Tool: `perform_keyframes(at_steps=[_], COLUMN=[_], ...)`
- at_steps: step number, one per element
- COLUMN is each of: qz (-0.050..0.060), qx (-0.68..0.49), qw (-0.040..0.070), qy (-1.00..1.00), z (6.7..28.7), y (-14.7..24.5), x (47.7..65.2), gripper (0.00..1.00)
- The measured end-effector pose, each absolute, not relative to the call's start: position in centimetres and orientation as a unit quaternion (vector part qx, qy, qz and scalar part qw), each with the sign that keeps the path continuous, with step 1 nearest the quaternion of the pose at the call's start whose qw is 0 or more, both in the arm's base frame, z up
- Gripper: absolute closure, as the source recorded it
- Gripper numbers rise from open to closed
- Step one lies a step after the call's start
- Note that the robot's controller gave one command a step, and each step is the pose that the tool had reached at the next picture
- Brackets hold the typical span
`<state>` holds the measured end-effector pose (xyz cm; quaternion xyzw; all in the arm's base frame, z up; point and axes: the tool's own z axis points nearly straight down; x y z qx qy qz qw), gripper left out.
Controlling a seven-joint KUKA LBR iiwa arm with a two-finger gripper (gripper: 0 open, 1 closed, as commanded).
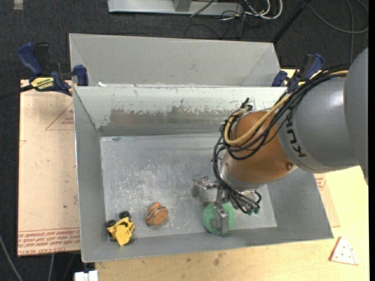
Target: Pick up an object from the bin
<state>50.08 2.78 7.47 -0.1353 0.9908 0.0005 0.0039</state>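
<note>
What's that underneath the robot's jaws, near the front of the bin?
A round green thing lies on the bin floor there; its left and lower edge show. The jaws and wrist cables cover its middle and top, so its full shape is hidden.

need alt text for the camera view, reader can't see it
The robot arm's tool is down over a round green object on the floor of the grey metal bin, near its lower edge. To the left lie a small brown-orange lump and, in the lower left corner, a yellow toy vehicle.
</note>
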Motion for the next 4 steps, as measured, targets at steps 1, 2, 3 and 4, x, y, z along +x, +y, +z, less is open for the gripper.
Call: perform_keyframes(at_steps=[1,2,3,4], qz=[0.002,0.002,0.0,0.001], qx=[-0.06,-0.06,-0.14,-0.325], qw=[0.001,0.001,0.007,0.001], qy=[0.998,0.998,0.99,0.946], z=[7.3,7.3,7.6,17.5], y=[-2.8,-2.8,-2.2,-5.7], x=[52.8,52.8,51.9,56.0], gripper=[1.0,1.0,1.0,1.0])
